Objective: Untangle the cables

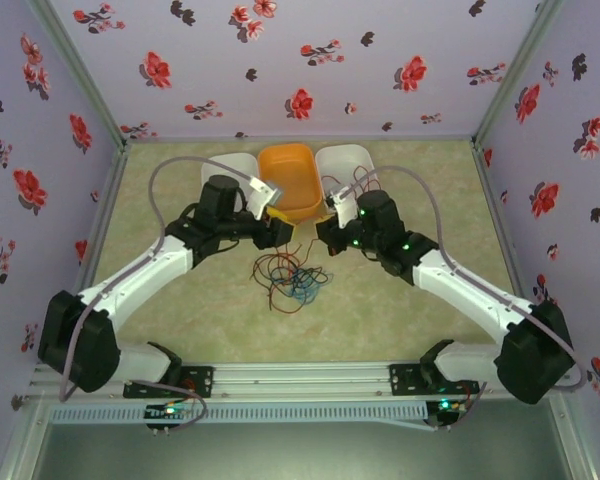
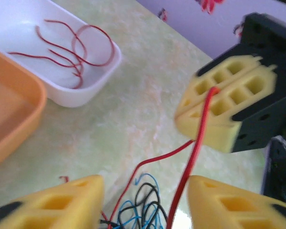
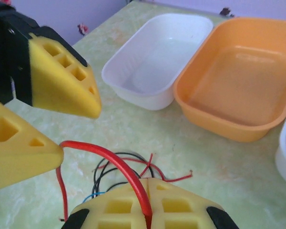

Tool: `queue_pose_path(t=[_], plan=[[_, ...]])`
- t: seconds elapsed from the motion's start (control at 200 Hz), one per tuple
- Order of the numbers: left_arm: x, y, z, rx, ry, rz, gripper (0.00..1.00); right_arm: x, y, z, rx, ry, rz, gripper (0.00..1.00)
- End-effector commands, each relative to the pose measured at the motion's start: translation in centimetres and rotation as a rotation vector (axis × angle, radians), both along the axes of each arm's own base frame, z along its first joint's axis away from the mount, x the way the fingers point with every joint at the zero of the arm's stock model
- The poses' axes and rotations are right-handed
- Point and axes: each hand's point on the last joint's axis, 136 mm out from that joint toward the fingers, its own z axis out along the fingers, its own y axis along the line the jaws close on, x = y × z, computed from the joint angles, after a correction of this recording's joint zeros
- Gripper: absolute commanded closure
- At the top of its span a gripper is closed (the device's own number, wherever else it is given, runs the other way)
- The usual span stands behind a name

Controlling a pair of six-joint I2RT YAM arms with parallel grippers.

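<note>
We see the cables (image 1: 295, 278) as a loose tangle of thin red, black and blue wires on the table (image 1: 230, 320), at 6 o'clock from the orange tray (image 1: 285, 180). The right gripper (image 3: 148, 186) pinches one red wire (image 3: 119, 164) rising from the tangle. The left gripper (image 2: 145, 200) stands wide around it. More red strands (image 2: 71, 52) lie in a white tray (image 2: 86, 90).

Cables (image 1: 295, 278) before three tubs (image 1: 292, 182)
</note>
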Motion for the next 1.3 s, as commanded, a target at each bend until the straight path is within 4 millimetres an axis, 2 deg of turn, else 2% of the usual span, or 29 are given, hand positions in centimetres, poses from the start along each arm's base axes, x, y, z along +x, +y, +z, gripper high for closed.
queue_pose_path(t=[0.0,0.18,0.32,0.535,0.71,0.87,0.985,1.155,1.295], plan=[[1.5,1.5,1.8,-0.053,-0.043,0.139,0.33,0.7,-0.8,3.6,0.031,-0.027,-0.087,1.0],[3.5,4.5,2.5,-0.078,-0.062,0.348,0.01,1.8,-1.9,6.9,0.042,-0.045,-0.185,1.0],[4.4,6.2,3.0,-0.099,-0.082,0.445,0.0,2.2,-2.3,9.5,0.066,-0.056,-0.229,1.0],[5.8,8.0,1.6,-0.071,-0.065,0.576,0.0,3.6,-3.9,12.7,0.041,-0.09,-0.343,1.0],[6.6,9.4,0.4,-0.07,-0.025,0.664,0.0,5.8,-6.3,13.8,-0.077,-0.087,-0.521,1.0],[7.0,10.7,-0.1,-0.087,0.0,0.731,0.0,8.1,-7.7,14.9,-0.187,-0.117,-0.632,1.0],[7.0,11.0,-0.6,-0.088,0.013,0.742,0.0,9.6,-7.8,16.4,-0.19,-0.13,-0.656,1.0],[7.3,11.0,-1.0,-0.078,0.019,0.743,0.0,10.8,-7.1,19.6,-0.094,-0.154,-0.642,1.0],[7.4,10.9,-1.3,-0.069,0.024,0.741,0.0,11.9,-8.6,20.7,-0.098,-0.176,-0.707,1.0]])
